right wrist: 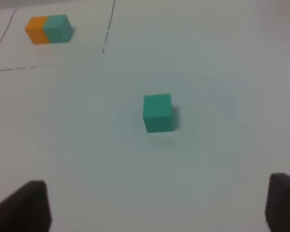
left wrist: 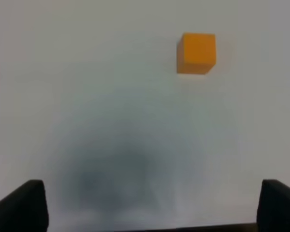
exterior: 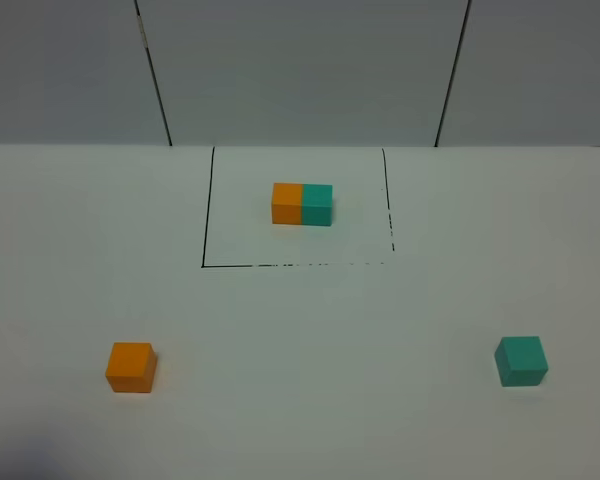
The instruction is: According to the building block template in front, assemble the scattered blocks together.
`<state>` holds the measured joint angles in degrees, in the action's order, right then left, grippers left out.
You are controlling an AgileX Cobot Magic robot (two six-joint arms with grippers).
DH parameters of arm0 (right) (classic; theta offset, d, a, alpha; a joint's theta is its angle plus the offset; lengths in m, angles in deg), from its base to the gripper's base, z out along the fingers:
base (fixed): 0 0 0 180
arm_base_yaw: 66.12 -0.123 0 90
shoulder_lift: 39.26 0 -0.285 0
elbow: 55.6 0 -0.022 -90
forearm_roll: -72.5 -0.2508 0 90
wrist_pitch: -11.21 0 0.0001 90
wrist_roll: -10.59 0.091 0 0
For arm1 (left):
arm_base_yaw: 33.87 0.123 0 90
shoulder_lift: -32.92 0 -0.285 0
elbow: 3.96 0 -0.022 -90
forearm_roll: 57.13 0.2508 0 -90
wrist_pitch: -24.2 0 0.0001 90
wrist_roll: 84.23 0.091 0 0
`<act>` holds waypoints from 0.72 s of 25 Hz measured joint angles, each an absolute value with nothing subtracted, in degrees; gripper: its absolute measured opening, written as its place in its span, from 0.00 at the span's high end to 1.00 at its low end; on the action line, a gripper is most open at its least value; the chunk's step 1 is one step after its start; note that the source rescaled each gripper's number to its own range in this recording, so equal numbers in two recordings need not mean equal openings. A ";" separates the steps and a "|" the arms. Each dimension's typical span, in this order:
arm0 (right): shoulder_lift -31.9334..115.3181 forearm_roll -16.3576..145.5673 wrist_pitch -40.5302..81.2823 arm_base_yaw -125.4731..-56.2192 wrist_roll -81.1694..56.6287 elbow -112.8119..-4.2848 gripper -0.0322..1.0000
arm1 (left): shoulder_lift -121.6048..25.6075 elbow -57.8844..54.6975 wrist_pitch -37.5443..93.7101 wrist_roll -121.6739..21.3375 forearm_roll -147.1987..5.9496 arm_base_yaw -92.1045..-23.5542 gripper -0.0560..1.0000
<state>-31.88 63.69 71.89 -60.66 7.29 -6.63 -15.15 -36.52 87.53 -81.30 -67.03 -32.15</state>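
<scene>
The template (exterior: 302,203) is an orange-and-teal bar inside a black-lined square at the table's back middle; it also shows in the right wrist view (right wrist: 48,29). The loose orange cube (exterior: 131,367) sits at the front left and shows in the left wrist view (left wrist: 196,52). The loose teal cube (exterior: 521,360) sits at the front right and shows in the right wrist view (right wrist: 158,112). My left gripper (left wrist: 154,205) is open and empty, short of the orange cube. My right gripper (right wrist: 157,203) is open and empty, short of the teal cube. Neither arm shows in the high view.
A black-lined square (exterior: 206,230) marks the template's area on the white table. A grey panelled wall (exterior: 300,70) stands behind the table's back edge.
</scene>
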 joint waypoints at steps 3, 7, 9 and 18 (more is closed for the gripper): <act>-31.88 63.69 71.89 -60.66 7.29 -6.63 0.22 | -25.97 -33.14 87.99 -81.26 -70.21 -32.15 0.18; -31.88 63.69 71.89 -60.66 7.29 -6.63 0.22 | -38.87 -28.72 88.70 -81.26 -71.88 -32.74 0.21; -31.88 63.69 71.89 -60.66 7.29 -6.63 0.22 | -44.53 -26.22 88.95 -81.74 -70.94 -34.88 0.22; -31.88 63.69 71.89 -60.66 7.29 -6.63 0.22 | -61.45 -20.07 81.39 -96.04 -58.02 -50.64 0.23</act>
<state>-31.88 63.69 71.89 -60.66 7.29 -6.63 -61.45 -20.07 81.39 -96.04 -58.02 -50.64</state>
